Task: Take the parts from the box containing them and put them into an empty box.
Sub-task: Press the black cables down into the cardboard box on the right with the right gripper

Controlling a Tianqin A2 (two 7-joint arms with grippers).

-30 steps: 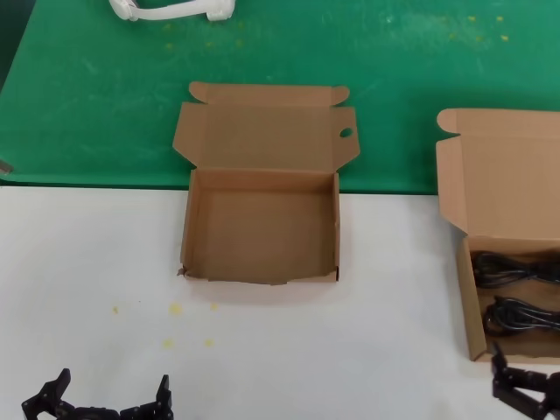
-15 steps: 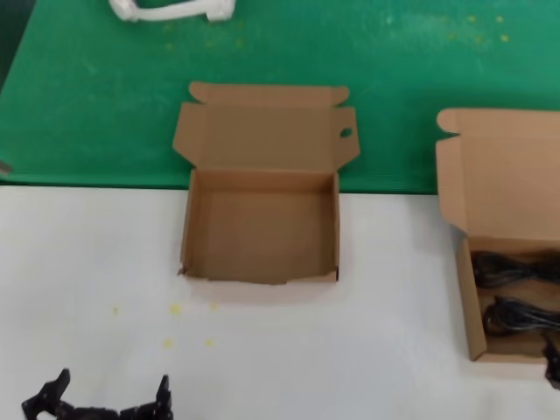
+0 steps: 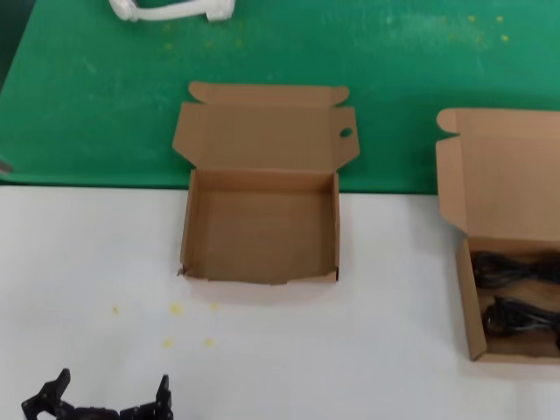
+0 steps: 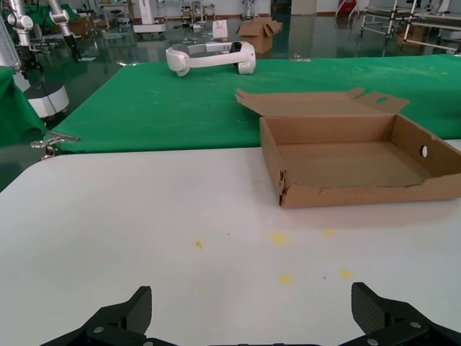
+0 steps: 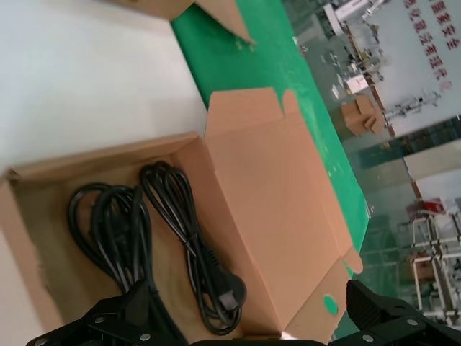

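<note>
The empty box [image 3: 187,223] stands open mid-table, with an oval hole in its lid's right corner; it also shows in the left wrist view [image 4: 346,196]. At the right edge, the box containing the parts [image 3: 467,302] holds two coiled black cables [image 3: 516,267] [image 3: 521,317]. In the right wrist view my right gripper [image 5: 252,317] hangs open above that box [image 5: 266,187], over the cable bundles [image 5: 108,216] [image 5: 191,238], holding nothing. The head view does not show it. My left gripper [image 3: 105,401] [image 4: 252,313] is open and parked over the white table's front left.
A white headset-like device [image 3: 171,9] [image 4: 209,56] lies on the green cloth at the back. Small yellow stains [image 3: 175,308] mark the white table in front of the empty box. White tabletop lies between the two boxes.
My right gripper, seen at the head view's bottom right corner by the cable box a second ago, has slid out of that view. The left arm and both boxes have not moved.
</note>
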